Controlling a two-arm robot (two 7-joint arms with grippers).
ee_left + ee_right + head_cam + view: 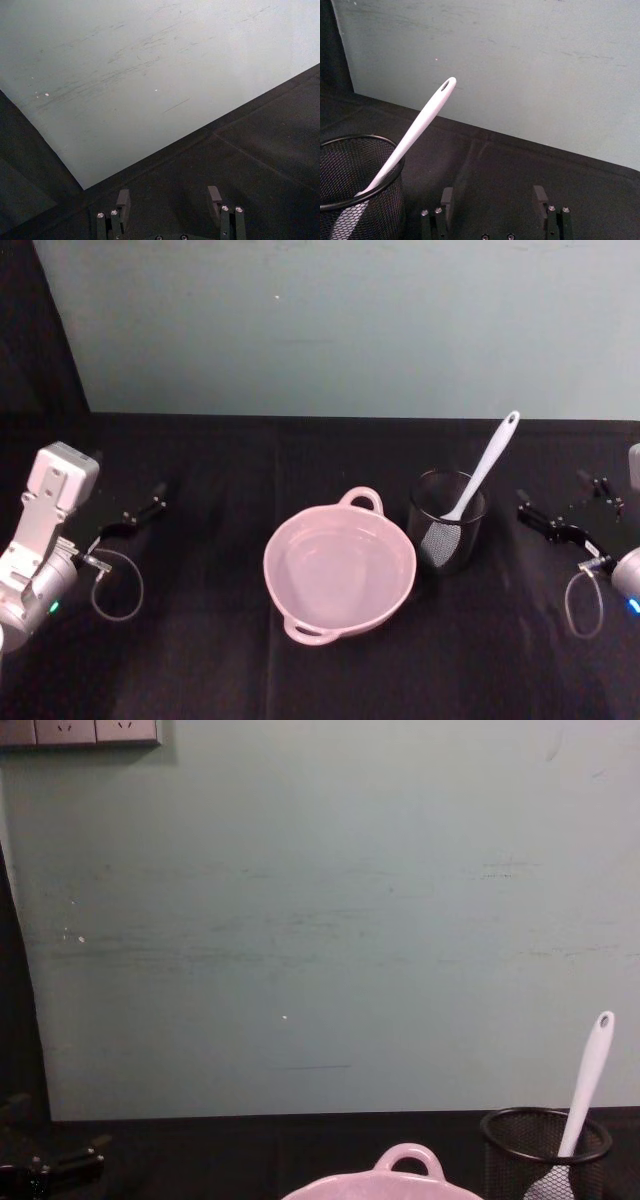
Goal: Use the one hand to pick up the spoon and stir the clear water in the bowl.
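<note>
On a black-draped desk [330, 680] before a pale green wall, a white spoon [484, 469] stands blade-down in a black wire-mesh cup [447, 521], its slim handle leaning up and away toward the wall, the hole at its tip clear of the rim. Just beside the cup, on the robot's left of it, sits the pale pink bowl [340, 567] holding clear water, one loop handle toward the wall and one toward the robot. The right claw [562, 510] hovers low over the desk on the far side of the cup from the bowl, fingers apart and empty; the left claw [133, 516] waits well off on the other side of the bowl, likewise spread and holding nothing.

The step in hand appears to be the pickup, and the right arm looks the better placed (the cup stands between it and the bowl). A sound grasp would likely take the bare handle above the mesh rim, where nothing crowds the fingers, closing across its narrow width. Lifting along the handle's own slant, rather than straight up, should keep the blade from catching the mesh and tipping the light cup. Only once the blade clears the rim would it seem wise to swing across and lower it into the water, keeping it off the bowl's wall.
</note>
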